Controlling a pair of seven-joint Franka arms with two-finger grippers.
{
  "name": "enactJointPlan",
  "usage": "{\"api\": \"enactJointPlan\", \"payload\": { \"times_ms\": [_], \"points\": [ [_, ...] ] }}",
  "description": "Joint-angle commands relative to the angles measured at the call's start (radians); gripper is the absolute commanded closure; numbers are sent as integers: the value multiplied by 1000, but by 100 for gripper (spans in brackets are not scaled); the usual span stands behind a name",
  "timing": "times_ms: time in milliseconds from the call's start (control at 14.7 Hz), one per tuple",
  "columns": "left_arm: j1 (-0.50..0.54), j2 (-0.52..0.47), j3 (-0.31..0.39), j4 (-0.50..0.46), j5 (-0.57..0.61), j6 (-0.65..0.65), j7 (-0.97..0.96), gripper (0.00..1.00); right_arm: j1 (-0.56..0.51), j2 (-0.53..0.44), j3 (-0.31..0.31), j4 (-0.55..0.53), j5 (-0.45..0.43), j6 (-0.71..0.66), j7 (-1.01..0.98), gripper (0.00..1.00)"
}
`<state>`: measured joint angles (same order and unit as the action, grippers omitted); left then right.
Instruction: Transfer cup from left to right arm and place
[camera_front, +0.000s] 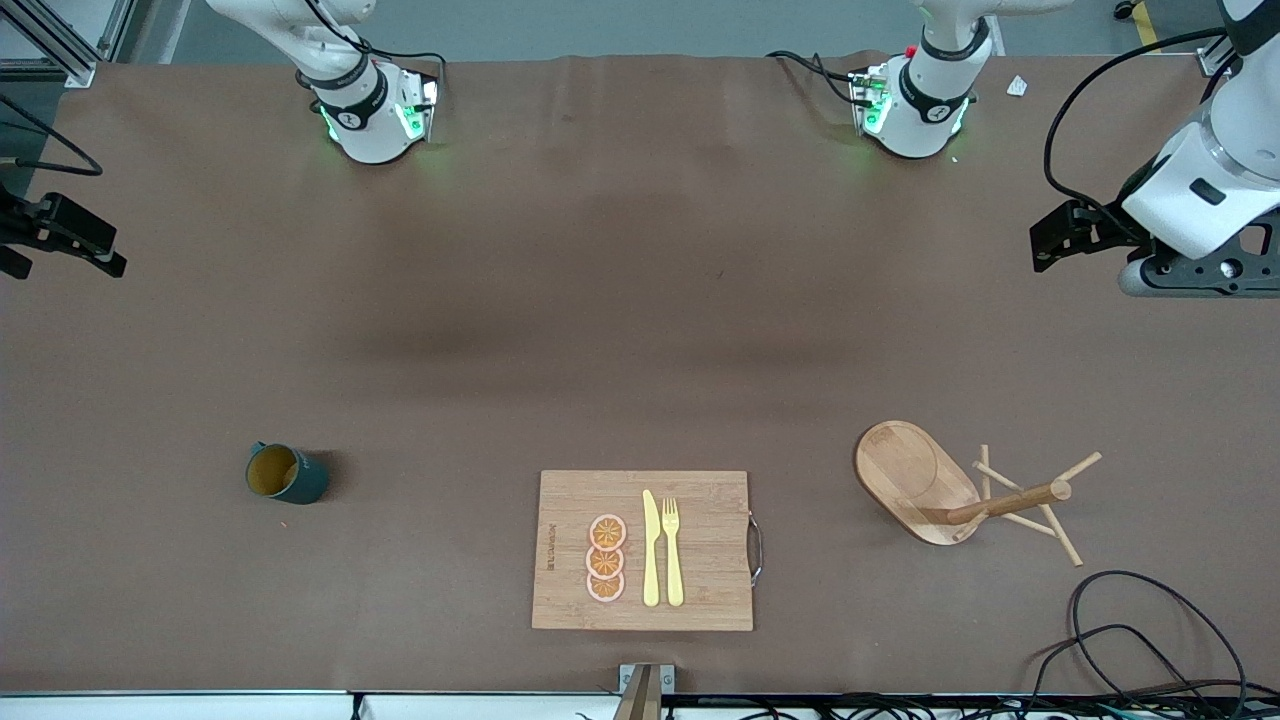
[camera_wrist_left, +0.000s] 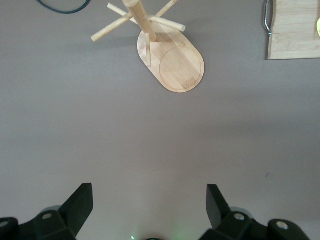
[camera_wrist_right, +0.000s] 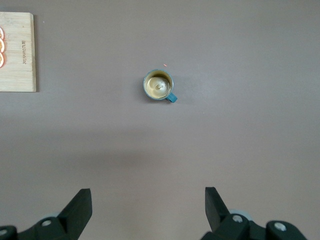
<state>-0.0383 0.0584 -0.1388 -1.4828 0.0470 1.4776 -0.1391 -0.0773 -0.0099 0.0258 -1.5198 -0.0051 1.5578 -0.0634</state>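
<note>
The dark teal cup (camera_front: 286, 474) with a yellowish inside stands upright on the brown table toward the right arm's end, its handle to one side. It also shows in the right wrist view (camera_wrist_right: 158, 85). My right gripper (camera_front: 65, 255) is open and empty, up in the air at that end of the table; its own view (camera_wrist_right: 148, 192) shows only bare table between its fingers. My left gripper (camera_front: 1055, 238) is open and empty over the left arm's end of the table, and in its own view (camera_wrist_left: 149, 190) there is bare table between its fingers.
A wooden peg stand (camera_front: 920, 480) on an oval base stands toward the left arm's end and shows in the left wrist view (camera_wrist_left: 172, 60). A bamboo cutting board (camera_front: 700, 500) holds orange slices, a yellow knife and a fork. Black cables (camera_front: 1130, 640) lie near the table's front corner.
</note>
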Motion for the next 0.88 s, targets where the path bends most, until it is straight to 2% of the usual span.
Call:
{"api": "enactJointPlan", "payload": {
  "times_ms": [0,408,544,816],
  "points": [
    [6,-43,-4,-37,-21,-13,-30,0,-7,-30,3,-30,2,1,7,0],
    [34,-172,1,-188,-48,20,-37,0,-7,-27,2,-17,2,-22,-7,0],
    [55,-183,1,-189,-71,20,-30,0,-5,-28,2,-16,1,-33,-13,0],
    [55,-141,2,-122,-64,21,-14,0,-7,-28,2,-16,-13,-28,-16,0]
  ]
}}
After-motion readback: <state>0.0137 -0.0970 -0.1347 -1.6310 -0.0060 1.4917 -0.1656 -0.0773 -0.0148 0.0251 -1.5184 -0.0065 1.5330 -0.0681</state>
